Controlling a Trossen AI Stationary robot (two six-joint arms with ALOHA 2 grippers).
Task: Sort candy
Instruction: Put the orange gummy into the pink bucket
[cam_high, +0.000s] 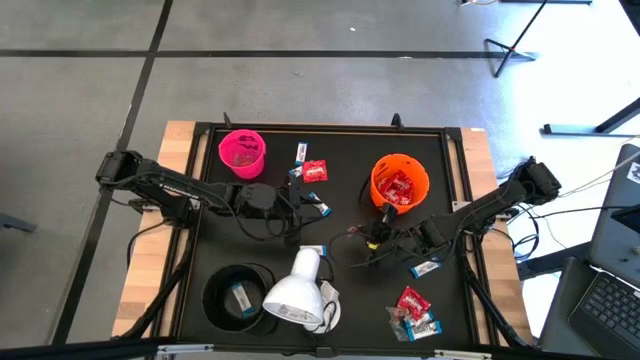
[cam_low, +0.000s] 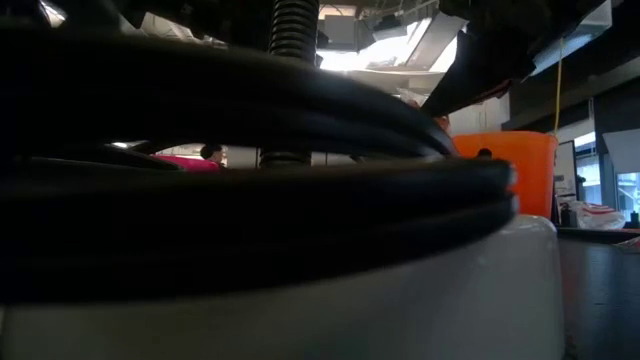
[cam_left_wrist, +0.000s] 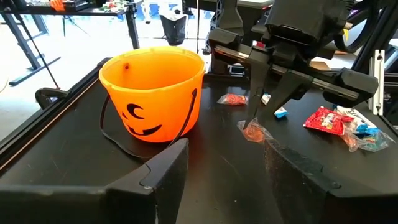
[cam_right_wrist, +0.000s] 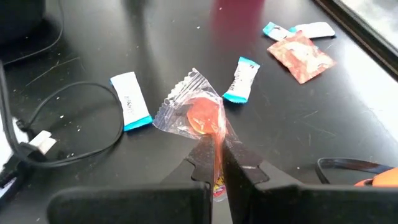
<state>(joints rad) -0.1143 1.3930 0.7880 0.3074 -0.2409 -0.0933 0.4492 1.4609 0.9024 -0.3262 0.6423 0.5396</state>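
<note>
- the right gripper (cam_right_wrist: 219, 163) is pinched tight on a clear-wrapped orange candy (cam_right_wrist: 202, 115), beside the orange bucket (cam_high: 400, 183).
- the left gripper (cam_high: 300, 197) sits mid-table near a white-and-blue bar (cam_high: 321, 208), fingers spread wide and holding nothing.
- red packets (cam_high: 398, 187) already lie in the orange bucket, one bar in the black cup (cam_high: 238, 296).
- a loose pile (cam_high: 415, 312) and a few strays remain, so i'd call it partway done.

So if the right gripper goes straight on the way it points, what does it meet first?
Probably the bar lying just past the candy that the right gripper holds, though the line may pass slightly beside it.
</note>
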